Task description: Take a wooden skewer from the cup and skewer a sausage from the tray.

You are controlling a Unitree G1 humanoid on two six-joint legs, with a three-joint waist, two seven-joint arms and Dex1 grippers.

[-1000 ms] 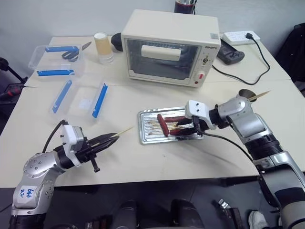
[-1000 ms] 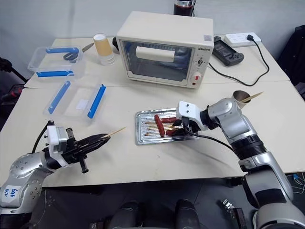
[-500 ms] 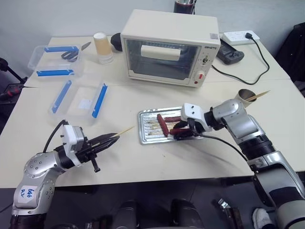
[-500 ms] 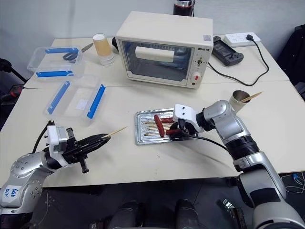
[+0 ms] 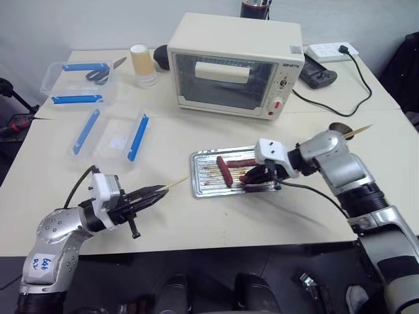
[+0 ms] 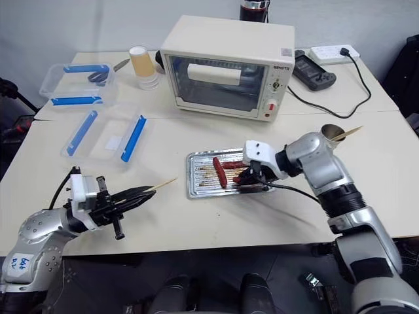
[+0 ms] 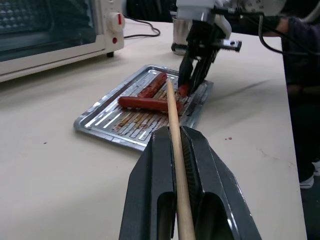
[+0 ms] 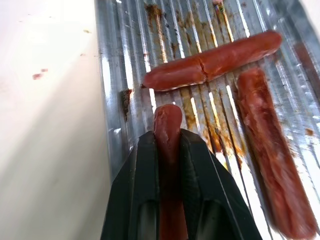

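Observation:
My left gripper (image 5: 156, 191) is shut on a wooden skewer (image 5: 173, 184), which points level toward the tray (image 5: 200, 173) from its left. The skewer (image 7: 175, 150) runs between the black fingers (image 7: 150, 165). My right gripper (image 5: 252, 178) is shut on a reddish-brown sausage (image 8: 167, 122) at the tray's right end. The sausage's free end sits low over the ridged base. Two more sausages (image 5: 224, 171) (image 5: 242, 161) lie on the tray. The grey-beige cup (image 5: 339, 129) stands behind my right arm with a skewer (image 5: 360, 131) sticking out.
A cream toaster oven (image 5: 232, 65) stands behind the tray. Clear boxes with blue clips (image 5: 108, 134) (image 5: 75, 82) and a yellowish cup (image 5: 139, 64) are at the far left. A power strip (image 5: 330, 49), its cable and a black device (image 5: 317, 73) lie at the far right.
My right gripper's fingers have closed on the sausage at the tray's right end. The left gripper and its skewer have stayed about where they were.

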